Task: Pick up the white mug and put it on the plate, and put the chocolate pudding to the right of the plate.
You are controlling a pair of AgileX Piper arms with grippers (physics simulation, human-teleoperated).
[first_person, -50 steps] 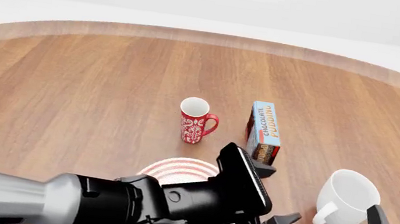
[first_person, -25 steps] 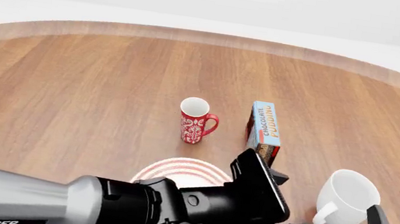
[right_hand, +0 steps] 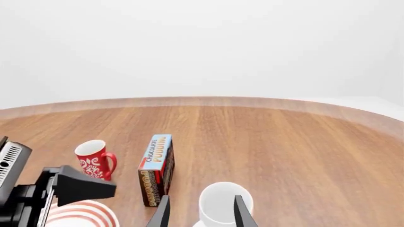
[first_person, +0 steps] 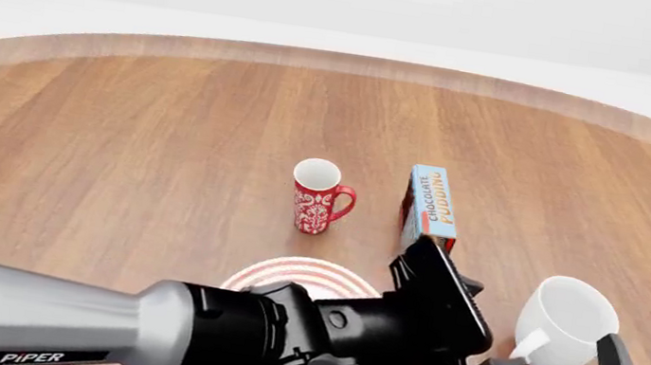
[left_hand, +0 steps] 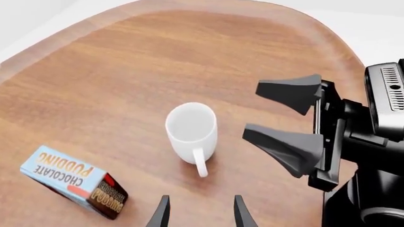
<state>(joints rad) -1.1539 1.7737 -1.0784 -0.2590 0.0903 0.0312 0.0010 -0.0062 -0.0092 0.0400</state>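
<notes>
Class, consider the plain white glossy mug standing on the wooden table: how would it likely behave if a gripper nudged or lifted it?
The plain white glossy mug stands upright on a flat base, so a low nudge would probably slide it rather than tip it. Its glossy surface looks slippery, so its rounded body might slip between the fingers. Its loop handle sticks out to one side, so a push there would likely spin it.

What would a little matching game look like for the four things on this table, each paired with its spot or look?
Things:
1. white mug
2. red mug
3. plate
4. pudding box

Descriptions:
A. partly hidden under the left arm
B. standing on its edge, just right of the red mug
C. patterned, handle pointing right
D. nearest the right arm's fingers

Pairs: 1-D, 2-C, 3-A, 4-B
</notes>
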